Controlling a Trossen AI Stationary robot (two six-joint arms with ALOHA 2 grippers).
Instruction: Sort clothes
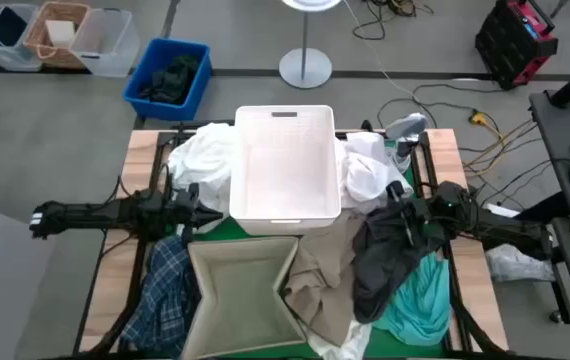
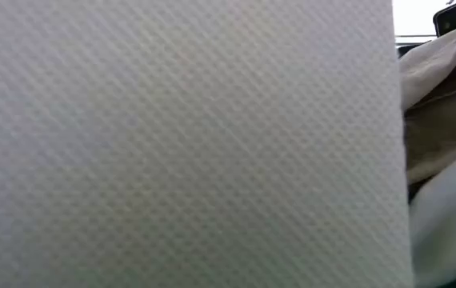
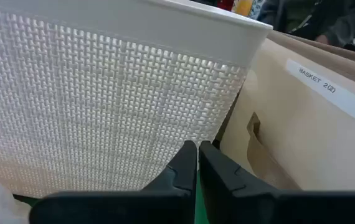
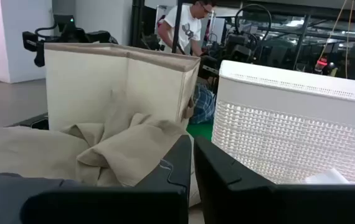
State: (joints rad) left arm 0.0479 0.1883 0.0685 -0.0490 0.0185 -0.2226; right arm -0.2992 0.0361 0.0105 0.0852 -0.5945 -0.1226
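Both tools are sitting closed, holding nothing: left tool (image 3: 197, 163) beside the white basket (image 3: 103, 112), right tool (image 4: 193, 163) facing the beige garment (image 4: 103, 152).

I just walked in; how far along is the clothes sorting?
Nothing looks sorted: the white basket and beige bin look empty. Nothing in hand; the left tool and right tool are shut, empty. White clothes, dark grey garment, teal garment and plaid shirt remain.
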